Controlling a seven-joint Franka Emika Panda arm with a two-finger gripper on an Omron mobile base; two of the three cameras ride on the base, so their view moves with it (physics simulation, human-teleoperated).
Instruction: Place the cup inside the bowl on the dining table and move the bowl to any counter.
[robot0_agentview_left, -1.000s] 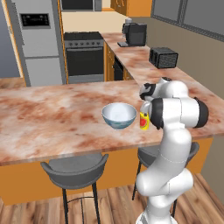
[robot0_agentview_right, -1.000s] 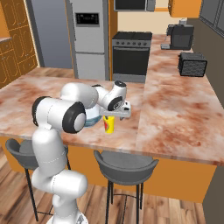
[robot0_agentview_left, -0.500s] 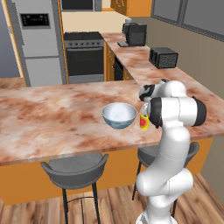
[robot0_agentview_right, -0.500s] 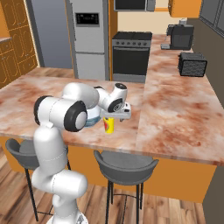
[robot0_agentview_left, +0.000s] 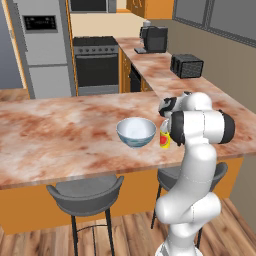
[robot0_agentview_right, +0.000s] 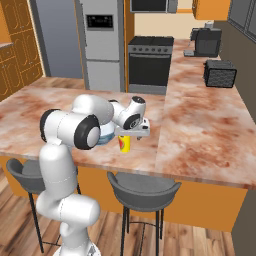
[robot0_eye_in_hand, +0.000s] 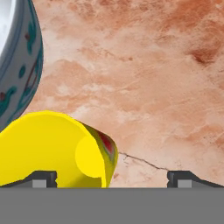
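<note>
The small yellow cup (robot0_agentview_left: 164, 141) with its red mark stands on the marbled dining table (robot0_agentview_left: 60, 135), just right of the wide pale bowl (robot0_agentview_left: 136, 131). My gripper (robot0_agentview_right: 131, 136) hangs open right above the cup (robot0_agentview_right: 124, 144), fingers pointing down. In the hand view the cup (robot0_eye_in_hand: 52, 148) sits low and left, its mouth facing the camera, overlapping the left fingertip (robot0_eye_in_hand: 43, 178); the right fingertip (robot0_eye_in_hand: 183, 178) stands over bare table. The bowl's patterned wall (robot0_eye_in_hand: 22, 70) curves along the left edge there. Nothing is held.
Grey stools (robot0_agentview_left: 85, 192) (robot0_agentview_right: 144, 187) stand under the table's near edge. A counter (robot0_agentview_right: 200, 115) runs back on the right with a black toaster (robot0_agentview_left: 186, 65) and a coffee machine (robot0_agentview_left: 152, 39). An oven (robot0_agentview_left: 97, 62) and a fridge (robot0_agentview_left: 42, 45) stand behind.
The hand has sunk a little toward the cup. The cup and the bowl have not moved, and the jaws stay wide.
</note>
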